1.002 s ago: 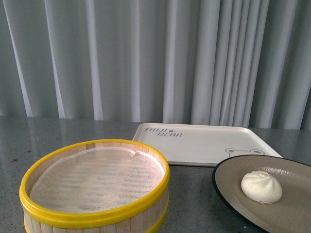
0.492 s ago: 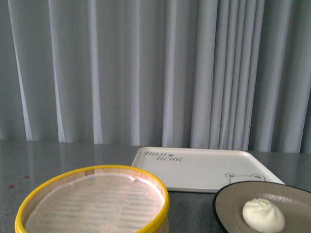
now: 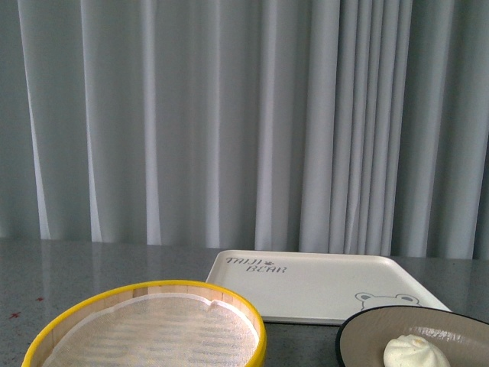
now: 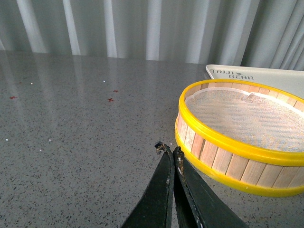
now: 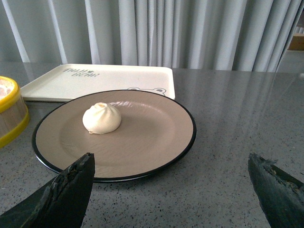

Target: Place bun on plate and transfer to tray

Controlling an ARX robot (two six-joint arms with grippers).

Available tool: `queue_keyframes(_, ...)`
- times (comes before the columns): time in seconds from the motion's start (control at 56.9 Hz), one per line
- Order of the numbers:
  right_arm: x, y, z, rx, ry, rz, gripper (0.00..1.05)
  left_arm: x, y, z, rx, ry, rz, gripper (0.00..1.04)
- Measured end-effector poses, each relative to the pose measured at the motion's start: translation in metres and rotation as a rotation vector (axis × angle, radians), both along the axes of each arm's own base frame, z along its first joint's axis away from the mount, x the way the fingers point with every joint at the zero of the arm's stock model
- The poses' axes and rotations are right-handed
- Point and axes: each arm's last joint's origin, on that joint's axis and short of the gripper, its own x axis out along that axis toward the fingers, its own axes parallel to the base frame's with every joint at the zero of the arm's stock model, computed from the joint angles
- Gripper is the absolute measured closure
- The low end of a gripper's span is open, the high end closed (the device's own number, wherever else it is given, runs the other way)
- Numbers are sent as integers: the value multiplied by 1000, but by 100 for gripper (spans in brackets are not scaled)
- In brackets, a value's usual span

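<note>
- Bun status: the small pleated cream-white steamed bun (image 5: 101,118) sits on the wide tan black-rimmed plate (image 5: 156,142), just beside the cream-white rectangular tray (image 5: 95,78).
- Since a second ago only our front view seems to have tipped upward; bun and plate look unmoved.
- Right gripper (image 5: 169,164) gapes wide, empty, facing the plate; left gripper (image 4: 169,151) is pinched closed on nothing.
- We reckon plate-to-tray is next.
</note>
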Motion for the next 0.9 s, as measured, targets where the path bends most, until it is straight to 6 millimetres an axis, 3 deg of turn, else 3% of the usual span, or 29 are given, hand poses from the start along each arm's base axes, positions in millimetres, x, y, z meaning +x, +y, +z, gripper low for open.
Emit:
queue_keyframes(0.316,0,0,0,0,0,0,9,-15,0,-3,1,3,0,101)
queue_keyframes(0.668,0,0,0,0,0,0,9,-15,0,-3,0,6,0,101)
queue_keyframes(0.897,0,0,0,0,0,0,9,-15,0,-3,0,6,0,63)
